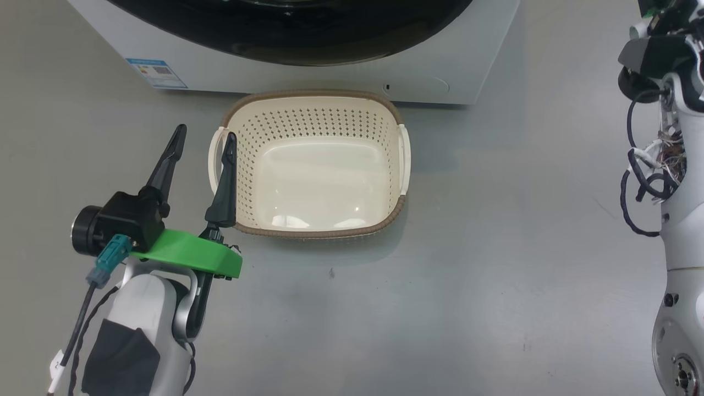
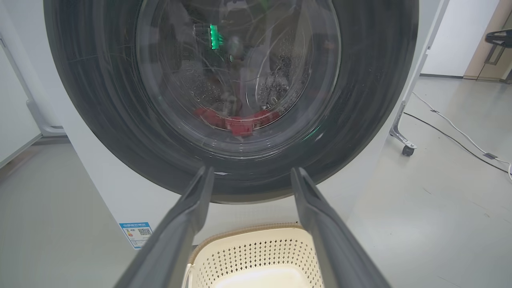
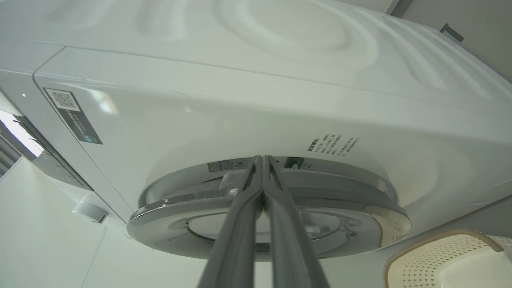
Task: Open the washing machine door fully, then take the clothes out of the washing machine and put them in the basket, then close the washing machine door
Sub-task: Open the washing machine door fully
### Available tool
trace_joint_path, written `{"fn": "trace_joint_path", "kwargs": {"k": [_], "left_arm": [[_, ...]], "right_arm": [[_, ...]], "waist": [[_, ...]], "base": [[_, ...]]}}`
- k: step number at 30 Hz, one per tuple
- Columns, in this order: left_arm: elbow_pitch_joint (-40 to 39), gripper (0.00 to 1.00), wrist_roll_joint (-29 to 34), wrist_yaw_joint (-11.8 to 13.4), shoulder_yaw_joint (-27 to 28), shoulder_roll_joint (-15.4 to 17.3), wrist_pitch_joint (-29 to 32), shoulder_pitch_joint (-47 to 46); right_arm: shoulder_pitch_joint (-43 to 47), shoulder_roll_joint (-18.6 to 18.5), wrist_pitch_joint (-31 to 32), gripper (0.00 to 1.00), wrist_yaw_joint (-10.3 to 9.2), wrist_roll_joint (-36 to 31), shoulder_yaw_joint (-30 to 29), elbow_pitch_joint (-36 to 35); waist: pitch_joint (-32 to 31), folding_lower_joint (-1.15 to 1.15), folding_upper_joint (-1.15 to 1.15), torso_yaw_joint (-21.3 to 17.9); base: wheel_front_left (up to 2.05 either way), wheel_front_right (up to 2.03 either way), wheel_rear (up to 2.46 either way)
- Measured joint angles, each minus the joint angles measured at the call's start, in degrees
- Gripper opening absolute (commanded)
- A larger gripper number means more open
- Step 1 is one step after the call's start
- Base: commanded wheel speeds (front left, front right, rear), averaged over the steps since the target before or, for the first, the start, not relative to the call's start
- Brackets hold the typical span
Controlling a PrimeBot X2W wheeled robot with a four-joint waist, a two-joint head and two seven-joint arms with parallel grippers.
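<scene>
The white washing machine (image 1: 467, 66) stands at the top of the head view, with the black rim of the washing machine door (image 1: 297, 33) above the cream basket (image 1: 313, 94) on the floor. My left gripper (image 1: 204, 135) hangs open and holds nothing, just left of the basket's left handle. In the left wrist view that gripper (image 2: 252, 172) points at the door (image 2: 100, 100), and the red clothes (image 2: 240, 122) show through its glass. My right gripper (image 3: 262, 158) is shut, its tips at the gap between the door's edge (image 3: 180, 224) and the machine's front (image 3: 240, 100).
My right arm (image 1: 671, 165) rises along the right edge of the head view. A blue label (image 1: 157, 73) sits low on the machine's front. A wheeled stand leg (image 2: 402, 136) and floor cables (image 2: 452, 136) lie to the machine's right. Bare grey floor surrounds the basket (image 3: 440, 256).
</scene>
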Motion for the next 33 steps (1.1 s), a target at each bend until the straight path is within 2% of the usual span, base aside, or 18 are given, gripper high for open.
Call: {"fn": "trace_joint_path", "kwargs": {"k": [13, 33], "left_arm": [[-0.49, 1.0, 0.38, -1.0, -1.15, -0.92, 0.0, -1.59], [-0.92, 1.0, 0.4, -1.52, -1.93, -1.91, 0.0, -2.84]], "right_arm": [[-10.53, -1.97, 5.06, 0.0, -2.38, -0.8, 3.58, 2.7], [-20.05, -2.98, 8.28, 0.0, -4.08, -2.26, 6.22, 8.67]], "waist": [[3.89, 0.0, 0.0, 4.46], [6.98, 0.0, 0.0, 9.03]], "base": [[0.0, 0.0, 0.0], [0.0, 0.0, 0.0]]}}
